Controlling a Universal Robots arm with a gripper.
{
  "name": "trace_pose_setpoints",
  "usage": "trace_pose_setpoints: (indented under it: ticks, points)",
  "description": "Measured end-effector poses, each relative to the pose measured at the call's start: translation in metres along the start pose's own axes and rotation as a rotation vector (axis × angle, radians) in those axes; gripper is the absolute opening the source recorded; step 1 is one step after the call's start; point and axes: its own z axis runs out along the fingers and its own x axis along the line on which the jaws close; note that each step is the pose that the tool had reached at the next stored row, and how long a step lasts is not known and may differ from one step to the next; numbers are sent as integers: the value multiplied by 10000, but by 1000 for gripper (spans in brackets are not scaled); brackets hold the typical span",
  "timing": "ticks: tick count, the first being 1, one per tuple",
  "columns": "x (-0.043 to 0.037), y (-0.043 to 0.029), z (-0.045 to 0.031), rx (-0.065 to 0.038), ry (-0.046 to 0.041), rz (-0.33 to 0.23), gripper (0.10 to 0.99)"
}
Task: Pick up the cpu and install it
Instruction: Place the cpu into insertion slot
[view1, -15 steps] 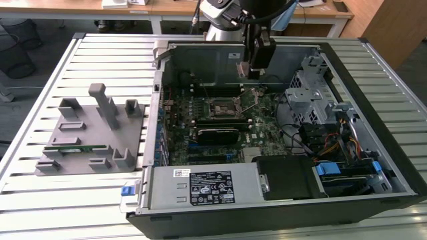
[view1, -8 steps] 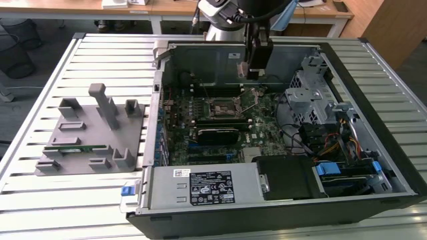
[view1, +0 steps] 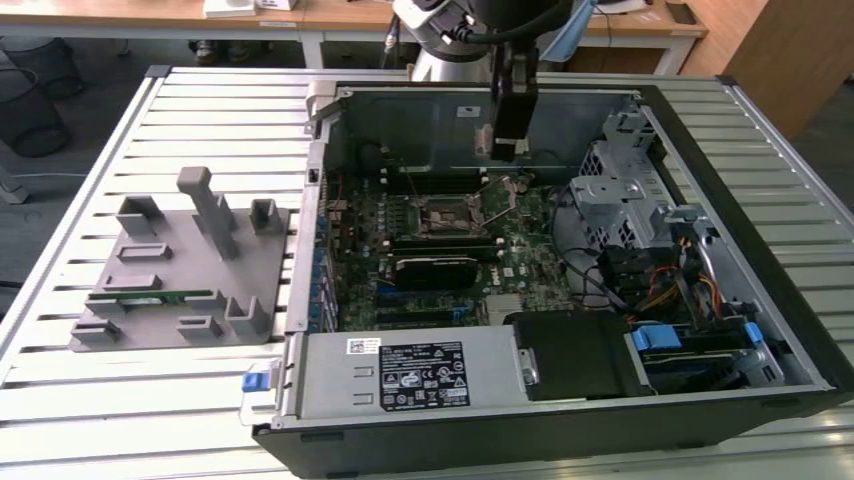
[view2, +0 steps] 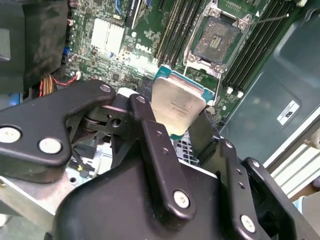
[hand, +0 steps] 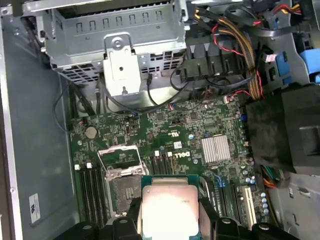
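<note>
The socket (view2: 216, 40) is left open from above, but it's hemmed in by memory slots (view2: 175, 30) on both sides; drive cage (hand: 117, 45) and cable bundle (hand: 240, 55) are crowded nearby.

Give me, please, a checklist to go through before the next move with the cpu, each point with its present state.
1. Grip: ok. The pincer clamps the cpu by two opposite edges.
2. Is the socket open and empty: ok, its frame is lifted.
3. Is the cpu centred over the socket: not ok, it appears offset in both wrist views.
4. Corner orientation: cannot tell.
5. Are the cables away from the socket: ok, they lie near the drive cage.
</note>
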Motion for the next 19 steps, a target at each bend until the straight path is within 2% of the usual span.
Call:
trace_pose_setpoints:
  ticks: [12, 16, 19]
  points:
    - [0, -1, 13, -1, -95, 1436, 537]
    - [2, -1, 19, -1, -96, 1454, 537]
    - [2, -3, 32, -1, -65, 971, 537]
